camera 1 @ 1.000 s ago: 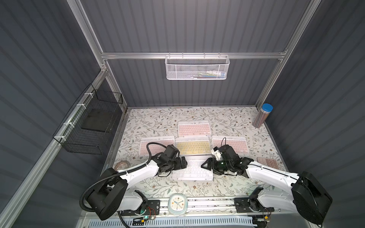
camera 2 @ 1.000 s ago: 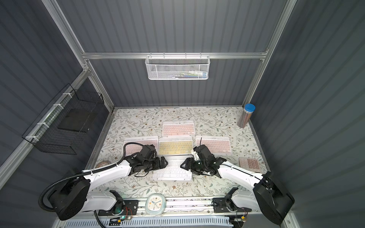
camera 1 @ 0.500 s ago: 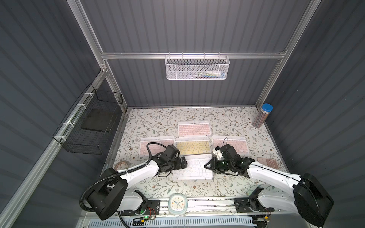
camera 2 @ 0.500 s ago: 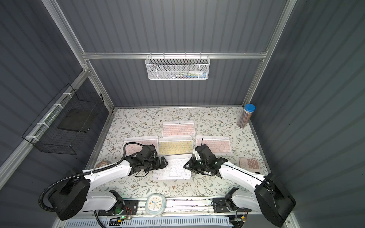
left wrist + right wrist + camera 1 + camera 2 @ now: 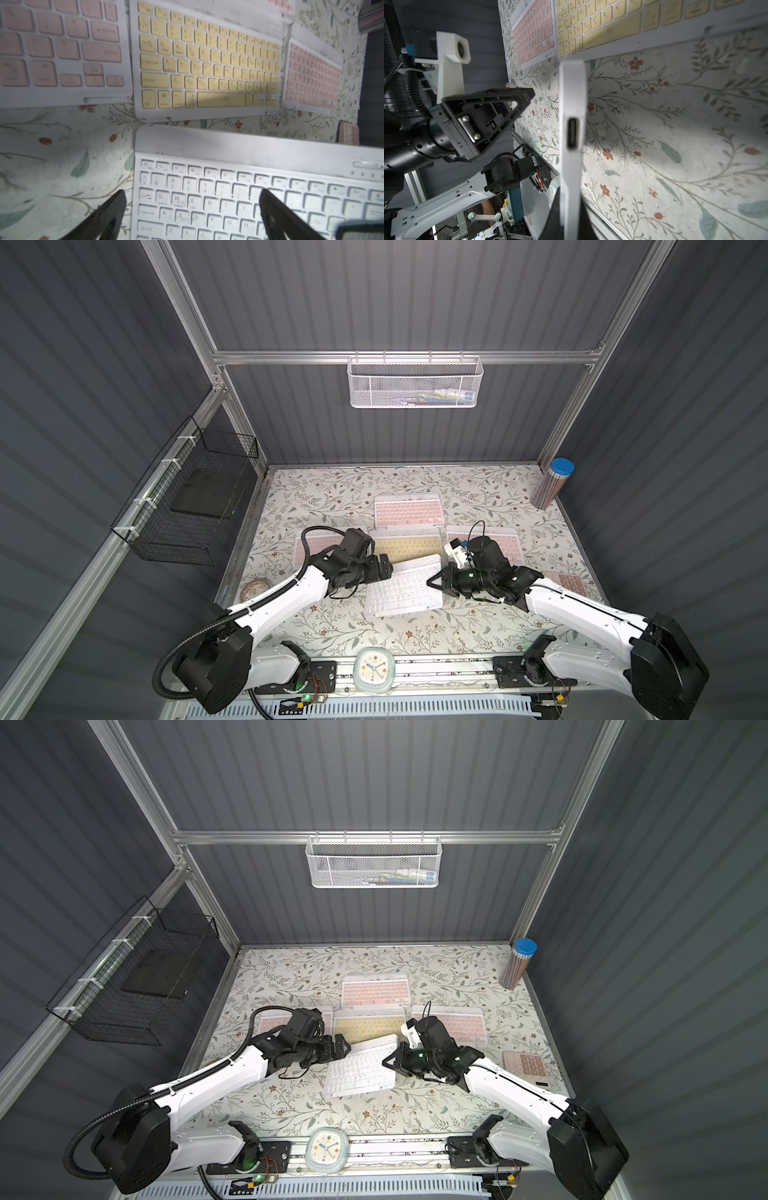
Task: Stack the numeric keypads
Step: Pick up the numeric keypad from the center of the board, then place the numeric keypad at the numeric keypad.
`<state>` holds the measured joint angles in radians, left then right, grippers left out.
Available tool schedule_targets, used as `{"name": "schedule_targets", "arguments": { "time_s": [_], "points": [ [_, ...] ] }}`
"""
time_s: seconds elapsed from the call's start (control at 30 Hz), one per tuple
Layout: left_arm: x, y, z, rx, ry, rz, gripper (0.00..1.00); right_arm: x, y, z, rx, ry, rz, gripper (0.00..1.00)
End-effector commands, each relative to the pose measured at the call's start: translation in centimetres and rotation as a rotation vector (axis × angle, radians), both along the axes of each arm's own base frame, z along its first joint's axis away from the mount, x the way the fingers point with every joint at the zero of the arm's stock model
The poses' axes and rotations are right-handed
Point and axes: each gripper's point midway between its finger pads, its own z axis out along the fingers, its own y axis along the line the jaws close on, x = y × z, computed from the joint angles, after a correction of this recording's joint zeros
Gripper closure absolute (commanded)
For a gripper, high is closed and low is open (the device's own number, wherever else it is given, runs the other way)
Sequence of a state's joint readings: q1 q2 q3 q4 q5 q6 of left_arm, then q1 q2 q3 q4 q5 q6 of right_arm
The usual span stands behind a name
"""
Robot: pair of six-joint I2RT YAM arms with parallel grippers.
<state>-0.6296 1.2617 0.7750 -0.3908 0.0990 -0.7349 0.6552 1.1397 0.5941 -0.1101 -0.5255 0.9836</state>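
Dark ribbed walls (image 5: 395,302) enclose a floral-patterned tabletop (image 5: 332,489).

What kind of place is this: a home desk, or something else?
Probably a robot test cell: ribbed dark walls on an aluminium frame enclose the floral table, and a left arm and a right arm stand on a rail at its front edge.
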Motion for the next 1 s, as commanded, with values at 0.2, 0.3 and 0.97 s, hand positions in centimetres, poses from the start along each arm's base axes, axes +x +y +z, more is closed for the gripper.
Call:
{"name": "schedule_targets", "arguments": {
  "time_s": [0.2, 0.3, 0.97],
  "points": [
    [3.0, 1.5, 4.1, -0.006, -0.062, 0.028, 0.00, 4.2, -0.3, 5.2, 0.115, -0.051, -0.004, 1.00],
    [4.3, 0.9, 4.7, -0.011, -0.068, 0.022, 0.00, 5.6, -0.1, 7.1, 0.179, -0.063, 0.014, 1.00],
    [12.2, -1.4, 5.4, -0.114, -0.056, -0.014, 0.00, 15.4, -0.1, 13.0, 0.389, -0.197, 0.046, 1.00]
  ]
}}
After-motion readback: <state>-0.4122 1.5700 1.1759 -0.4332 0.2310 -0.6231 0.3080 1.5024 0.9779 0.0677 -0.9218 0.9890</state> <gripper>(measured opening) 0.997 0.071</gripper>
